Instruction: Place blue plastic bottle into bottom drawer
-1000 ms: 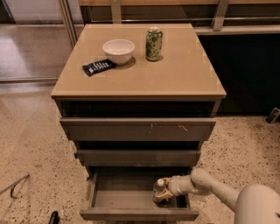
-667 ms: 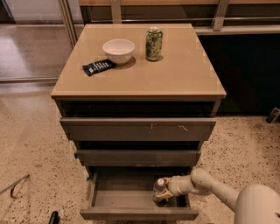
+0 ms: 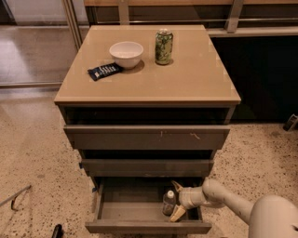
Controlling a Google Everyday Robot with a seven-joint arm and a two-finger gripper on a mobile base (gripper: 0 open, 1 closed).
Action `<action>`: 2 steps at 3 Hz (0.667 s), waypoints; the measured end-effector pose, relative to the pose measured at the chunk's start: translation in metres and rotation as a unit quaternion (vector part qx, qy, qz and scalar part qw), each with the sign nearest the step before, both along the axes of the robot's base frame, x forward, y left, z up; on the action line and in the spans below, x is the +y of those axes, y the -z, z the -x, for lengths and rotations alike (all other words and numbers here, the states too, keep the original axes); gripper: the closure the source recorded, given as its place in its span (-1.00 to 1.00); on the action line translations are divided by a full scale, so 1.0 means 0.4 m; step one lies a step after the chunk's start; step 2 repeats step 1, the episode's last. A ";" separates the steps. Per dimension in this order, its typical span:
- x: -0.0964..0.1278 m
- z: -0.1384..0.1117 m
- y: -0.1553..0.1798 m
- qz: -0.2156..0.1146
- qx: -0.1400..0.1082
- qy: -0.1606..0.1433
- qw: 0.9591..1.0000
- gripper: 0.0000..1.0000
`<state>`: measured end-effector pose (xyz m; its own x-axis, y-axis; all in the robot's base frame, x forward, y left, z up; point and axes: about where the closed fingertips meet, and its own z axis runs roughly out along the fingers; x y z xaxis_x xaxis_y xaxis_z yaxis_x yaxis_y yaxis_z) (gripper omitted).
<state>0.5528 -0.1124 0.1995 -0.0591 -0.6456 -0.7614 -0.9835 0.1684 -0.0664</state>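
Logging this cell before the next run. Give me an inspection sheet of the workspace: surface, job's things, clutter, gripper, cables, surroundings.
Surface: tan flat cabinet top, three grey-brown drawers below, the lowest pulled out.
Job's things: clear bluish plastic bottle with white cap stands, seemingly upright, at the right end of the open bottom drawer.
Clutter: white round bowl, green patterned can and dark blue flat packet, all on the top.
Gripper: the arm's gripper is inside the bottom drawer, reaching from the right, right at the bottle.
Cables: thin dark strand on the floor at left; cannot tell if a cable.
Surroundings: speckled floor; grey railing behind.
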 end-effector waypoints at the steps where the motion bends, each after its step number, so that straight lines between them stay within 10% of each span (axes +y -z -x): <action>1: 0.000 0.000 0.000 0.000 0.000 0.000 1.000 -1.00; 2: 0.000 0.000 0.000 0.000 0.000 0.000 1.000 -1.00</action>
